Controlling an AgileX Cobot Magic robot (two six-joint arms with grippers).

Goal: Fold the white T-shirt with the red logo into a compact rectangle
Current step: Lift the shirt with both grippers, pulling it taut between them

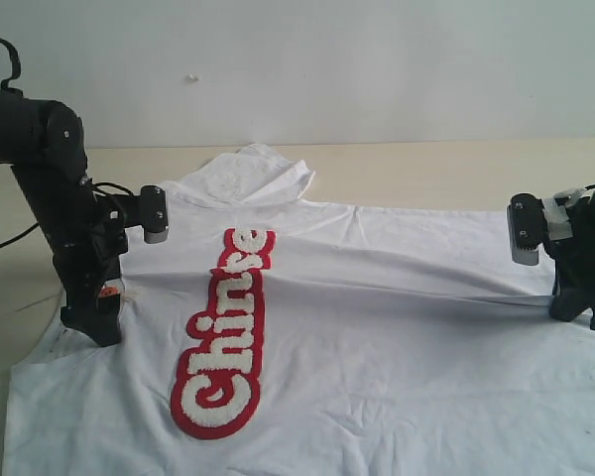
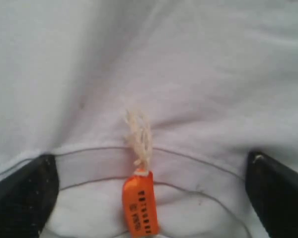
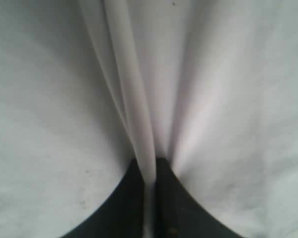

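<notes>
white T-shirt [image 1: 397, 337]: lies spread flat on the counter, chest side up, covering most of it. The bottom and right edges of the exterior view cut it off, so its full outline does not show. One sleeve [image 1: 248, 178] lies turned over at the far edge.
counter [image 1: 426, 169]: pale wood. Only a strip shows beyond the shirt and at the left.
red logo [image 1: 223, 337]: runs crosswise on the left half of the shirt. "Chin" reads clearly, but the last letters sit on a crease and are hard to make out.
raised ridge [image 1: 446, 293]: a long fold of cloth runs across the shirt from the right pincer toward the logo.
left pincer [image 1: 91, 319]: down at the shirt's left edge, over the collar. In the exterior view its fingers show at the collar. In the left wrist view its fingers [image 2: 22, 198] stand wide apart on either side of the collar band and grip nothing. Whether they press on the cloth I cannot tell.
right pincer [image 1: 578, 302]: partly cut off by the right edge of the exterior view. In the right wrist view its fingers [image 3: 129, 203] are clamped together on a thin upright fold of the white T-shirt.
orange tag [image 2: 138, 208]: hangs at the collar between the left fingers, with a frayed white string [image 2: 139, 134] above it. Its print is too blurred to read.
</notes>
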